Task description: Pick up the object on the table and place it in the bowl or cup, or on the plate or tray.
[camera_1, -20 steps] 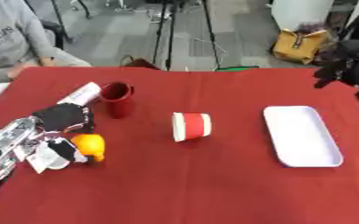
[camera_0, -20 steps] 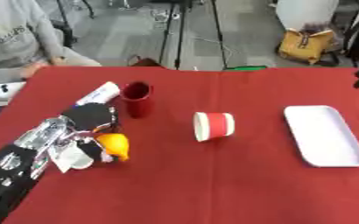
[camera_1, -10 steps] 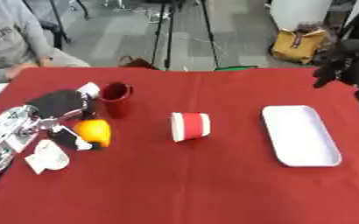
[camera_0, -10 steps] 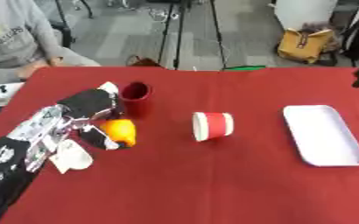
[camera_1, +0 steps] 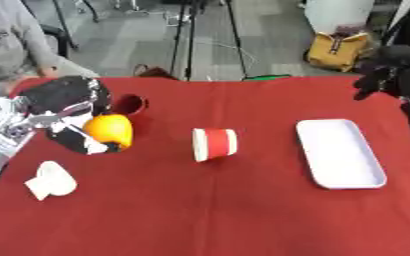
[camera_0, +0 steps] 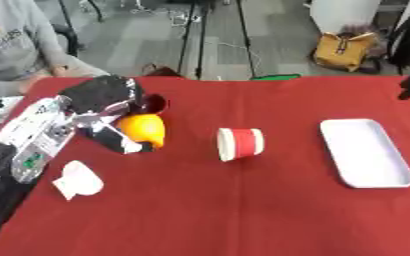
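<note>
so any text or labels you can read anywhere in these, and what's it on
None can be read.
Grey sweatshirt of the person at the far left edge: dark lettering across the chest, too blurred to read.
Orange in the left hand, dark red cup, tipped red and white cup, white tray: no markings visible.

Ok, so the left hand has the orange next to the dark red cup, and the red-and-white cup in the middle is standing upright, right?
Not quite. The red-and-white cup lies on its side, as the left eye view shows. The rest holds: the left hand has its fingers curled round the orange, right beside the dark red cup.
</note>
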Action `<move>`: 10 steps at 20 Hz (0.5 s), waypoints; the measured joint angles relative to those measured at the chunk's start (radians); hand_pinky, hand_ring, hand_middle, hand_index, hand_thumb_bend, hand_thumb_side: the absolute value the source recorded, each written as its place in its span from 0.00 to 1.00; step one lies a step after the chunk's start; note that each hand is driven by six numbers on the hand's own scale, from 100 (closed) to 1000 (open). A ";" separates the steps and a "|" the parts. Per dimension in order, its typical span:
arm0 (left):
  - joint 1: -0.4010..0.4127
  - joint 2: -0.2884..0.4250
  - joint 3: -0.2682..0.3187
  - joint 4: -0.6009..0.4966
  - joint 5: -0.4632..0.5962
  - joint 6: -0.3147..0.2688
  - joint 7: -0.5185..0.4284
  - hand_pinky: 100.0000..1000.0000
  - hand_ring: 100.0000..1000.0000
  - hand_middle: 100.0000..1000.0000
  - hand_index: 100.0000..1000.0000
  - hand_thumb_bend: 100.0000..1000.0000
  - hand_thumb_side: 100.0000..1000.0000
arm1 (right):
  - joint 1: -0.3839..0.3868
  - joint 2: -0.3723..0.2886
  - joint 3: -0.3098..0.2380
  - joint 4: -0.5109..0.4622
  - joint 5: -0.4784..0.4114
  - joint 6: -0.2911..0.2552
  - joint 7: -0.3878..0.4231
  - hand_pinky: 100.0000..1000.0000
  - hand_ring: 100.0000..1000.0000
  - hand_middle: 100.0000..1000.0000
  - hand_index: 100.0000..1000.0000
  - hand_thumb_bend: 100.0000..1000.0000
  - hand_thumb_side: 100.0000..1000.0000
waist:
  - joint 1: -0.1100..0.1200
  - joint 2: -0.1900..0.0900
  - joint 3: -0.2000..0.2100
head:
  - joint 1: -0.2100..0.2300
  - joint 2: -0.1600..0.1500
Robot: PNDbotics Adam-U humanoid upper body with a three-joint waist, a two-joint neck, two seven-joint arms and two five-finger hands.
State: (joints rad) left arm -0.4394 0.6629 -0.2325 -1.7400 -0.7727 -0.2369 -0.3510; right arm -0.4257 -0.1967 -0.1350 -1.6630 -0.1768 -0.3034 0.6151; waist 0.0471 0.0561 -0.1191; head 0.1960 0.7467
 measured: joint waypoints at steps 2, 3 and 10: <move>-0.059 0.000 -0.019 -0.034 0.051 0.001 -0.001 0.50 0.39 0.22 0.34 0.48 0.19 | 0.001 0.000 0.000 0.000 0.000 0.000 0.000 0.50 0.59 0.66 0.83 0.00 0.59 | 0.001 -0.003 -0.007 | -0.002 -0.002; -0.082 -0.002 -0.028 -0.046 0.071 0.003 -0.002 0.49 0.39 0.22 0.34 0.48 0.19 | 0.001 0.000 0.000 0.000 0.000 0.000 0.000 0.50 0.59 0.66 0.83 0.00 0.59 | 0.002 -0.005 -0.009 | -0.003 -0.004; -0.243 -0.072 -0.097 -0.049 0.109 -0.018 -0.023 0.49 0.40 0.23 0.34 0.52 0.17 | 0.003 0.003 0.006 0.000 0.000 0.001 0.004 0.50 0.59 0.66 0.83 0.00 0.59 | 0.002 -0.005 -0.034 | -0.004 -0.020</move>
State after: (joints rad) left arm -0.6820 0.5906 -0.3298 -1.7887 -0.6634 -0.2546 -0.3739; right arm -0.4230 -0.1941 -0.1288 -1.6630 -0.1767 -0.3026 0.6192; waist 0.0490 0.0507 -0.1533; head 0.1922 0.7266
